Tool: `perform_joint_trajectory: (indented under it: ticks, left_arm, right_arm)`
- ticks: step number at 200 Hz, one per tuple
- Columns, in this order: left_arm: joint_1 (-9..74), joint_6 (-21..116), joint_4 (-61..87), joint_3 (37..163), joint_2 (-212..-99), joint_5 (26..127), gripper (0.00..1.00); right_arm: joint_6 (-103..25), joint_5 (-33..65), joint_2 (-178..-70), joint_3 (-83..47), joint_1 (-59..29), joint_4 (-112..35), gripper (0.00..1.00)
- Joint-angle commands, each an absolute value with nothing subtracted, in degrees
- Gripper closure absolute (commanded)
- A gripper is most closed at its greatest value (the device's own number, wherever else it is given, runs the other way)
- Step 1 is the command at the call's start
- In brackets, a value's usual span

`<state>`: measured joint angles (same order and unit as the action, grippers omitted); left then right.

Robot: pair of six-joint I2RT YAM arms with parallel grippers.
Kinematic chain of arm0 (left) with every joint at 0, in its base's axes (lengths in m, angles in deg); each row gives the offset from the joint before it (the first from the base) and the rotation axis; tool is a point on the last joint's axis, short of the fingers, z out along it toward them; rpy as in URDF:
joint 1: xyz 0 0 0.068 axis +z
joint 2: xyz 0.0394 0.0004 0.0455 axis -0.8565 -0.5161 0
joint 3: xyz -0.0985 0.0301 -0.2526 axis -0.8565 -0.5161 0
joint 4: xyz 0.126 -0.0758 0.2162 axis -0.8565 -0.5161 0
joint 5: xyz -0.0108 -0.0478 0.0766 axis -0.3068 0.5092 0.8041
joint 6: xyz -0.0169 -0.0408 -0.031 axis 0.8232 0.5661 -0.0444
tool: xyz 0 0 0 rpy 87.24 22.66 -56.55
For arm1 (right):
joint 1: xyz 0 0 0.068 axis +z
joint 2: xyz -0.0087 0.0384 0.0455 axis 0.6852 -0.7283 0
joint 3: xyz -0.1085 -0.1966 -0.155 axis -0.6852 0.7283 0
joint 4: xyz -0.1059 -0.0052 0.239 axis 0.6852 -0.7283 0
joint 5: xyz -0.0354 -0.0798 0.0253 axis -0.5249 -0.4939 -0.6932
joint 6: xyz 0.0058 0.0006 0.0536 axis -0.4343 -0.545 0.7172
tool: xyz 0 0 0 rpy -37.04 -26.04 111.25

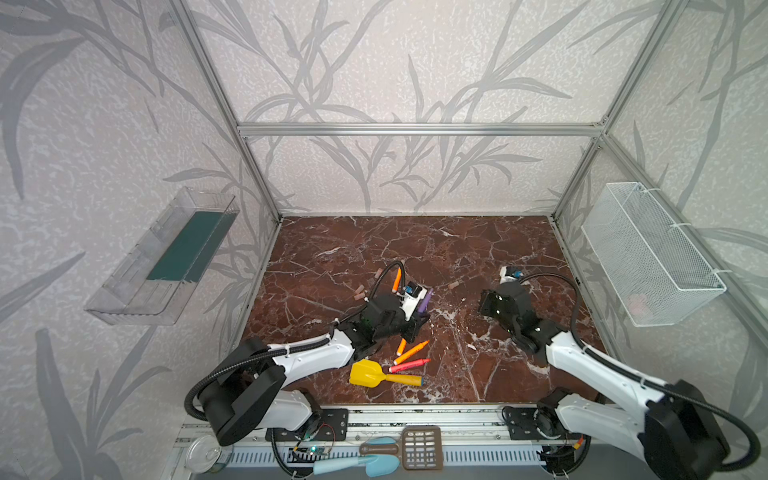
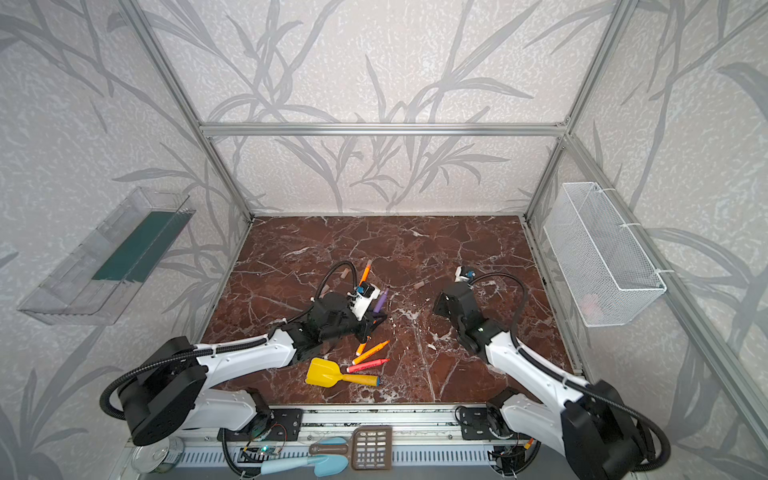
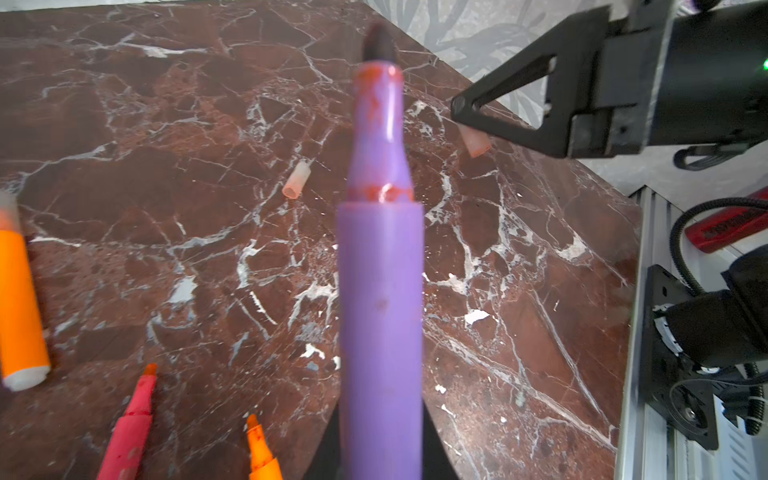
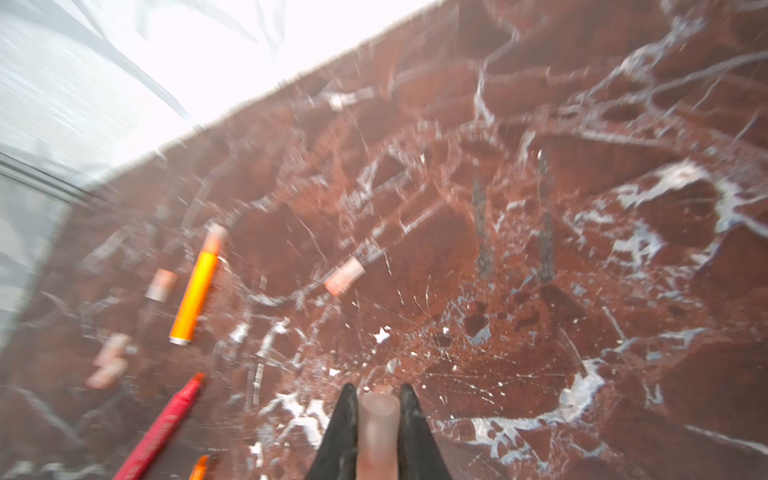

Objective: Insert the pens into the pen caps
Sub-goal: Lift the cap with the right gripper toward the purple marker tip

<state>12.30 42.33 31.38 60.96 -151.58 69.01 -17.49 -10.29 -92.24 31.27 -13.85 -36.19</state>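
My left gripper (image 1: 417, 320) is shut on the purple pen (image 3: 380, 291), whose dark tip points toward my right gripper (image 1: 484, 305). That gripper (image 4: 378, 388) is shut on a pale pen cap (image 4: 377, 432), which in the left wrist view pokes out under its black fingers (image 3: 475, 143). The pen tip and the cap are apart. Two orange pens (image 1: 411, 352) and a pink-red pen (image 1: 409, 365) lie near the front. Another orange pen (image 1: 398, 279) lies further back. Loose pen caps (image 1: 360, 289) (image 1: 453, 285) (image 3: 297, 185) are scattered on the marble table.
A yellow toy shovel (image 1: 374, 376) lies by the front pens. A white wire basket (image 1: 652, 253) hangs on the right wall and a clear tray (image 1: 162, 257) on the left. A blue spatula and brown scoop (image 1: 419, 446) rest beyond the front rail.
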Motion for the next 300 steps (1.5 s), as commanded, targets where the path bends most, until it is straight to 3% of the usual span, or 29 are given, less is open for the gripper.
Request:
perform_joint_trajectory:
  ticks: [1, 38, 73, 171, 300]
  left_arm:
    - [10.83, 40.58, 32.54, 63.14, -152.95, 67.00, 1.00]
    - [8.14, 40.37, 33.69, 64.68, -155.56, 66.08, 1.00]
    - [5.25, 39.64, 33.07, 66.95, -157.94, 67.53, 1.00]
    - [4.26, 40.03, 36.68, 66.59, -160.02, 68.80, 1.00]
    - [4.26, 40.66, 39.20, 64.70, -158.57, 70.95, 1.00]
  right_arm:
    - [-16.15, -11.97, -81.84, 35.41, -14.02, -33.01, 0.97]
    - [-16.50, -10.58, -67.24, 39.64, -14.01, -30.70, 0.99]
    - [-15.89, -8.23, -61.31, 41.07, -13.99, -28.13, 1.00]
    - [-13.16, 2.35, -73.01, 37.90, -13.99, -15.57, 1.00]
    - [-9.05, 7.25, -82.86, 36.54, -13.94, -6.66, 1.00]
